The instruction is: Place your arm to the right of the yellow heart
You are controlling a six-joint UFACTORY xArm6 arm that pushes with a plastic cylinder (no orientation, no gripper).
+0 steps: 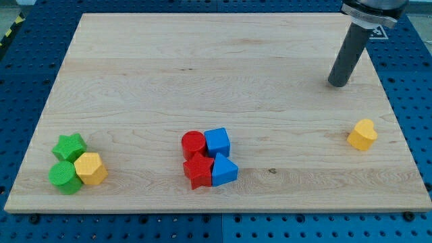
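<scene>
My tip [338, 84] sits on the table [202, 74] near the view's top right, no fingers on this rod. Yellow heart [363, 134] lies below it, slightly to the view's right, well apart. Middle bottom: red cylinder [193, 144], blue cube [217, 142], red star [198, 170], blue triangle [224, 170] clustered. Bottom left: green star [70, 146], green cylinder [64, 175], yellow hexagon [90, 168] touching.

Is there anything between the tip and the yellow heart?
No. In the camera view, only bare wood lies between my tip and the yellow heart, which sits below it and slightly toward the view's right.
</scene>
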